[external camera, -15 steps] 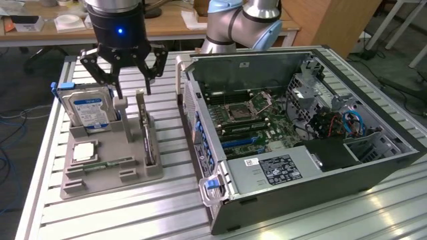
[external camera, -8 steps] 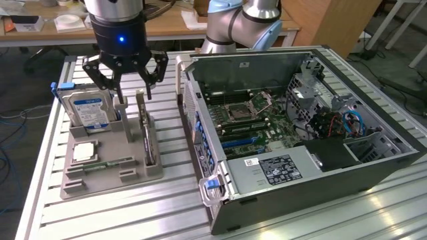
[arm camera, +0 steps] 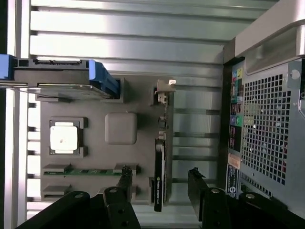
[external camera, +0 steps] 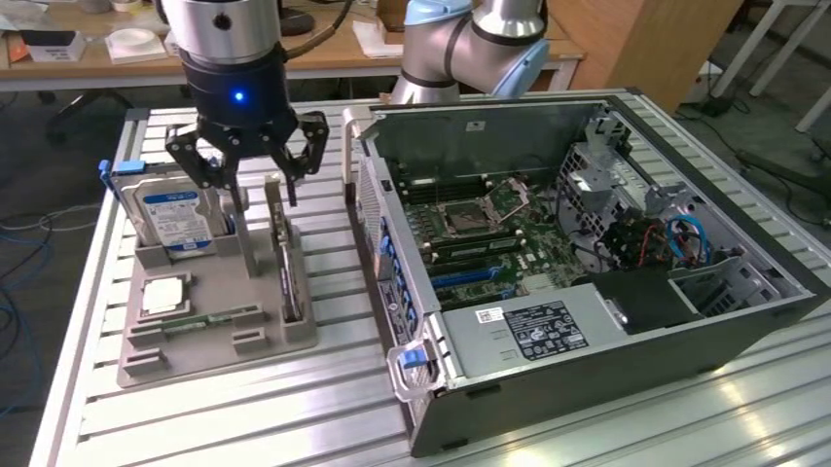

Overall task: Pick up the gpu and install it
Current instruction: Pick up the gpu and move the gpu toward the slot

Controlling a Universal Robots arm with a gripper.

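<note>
The gpu [external camera: 288, 274] stands on edge in a slot of the grey holder tray [external camera: 240, 277], its silver bracket end toward the back. Seen edge-on in the wrist view, the gpu [arm camera: 160, 162] is a thin dark strip with a green board edge. My gripper [external camera: 263, 190] hangs open directly above its rear part. In the wrist view my gripper [arm camera: 160, 183] has one fingertip [arm camera: 125, 177] on each side of the card, apart from it. Nothing is held. The open computer case [external camera: 585, 243] lies on its side at the exterior view's right, motherboard exposed.
On the same tray stand a silver hard drive with a blue label [external camera: 175, 214], a flat memory stick [external camera: 208, 319] and a square processor chip [external camera: 165, 295]. The case's rear panel [arm camera: 271, 124] sits close beside the tray. Everything rests on a slatted aluminium table [external camera: 260, 409].
</note>
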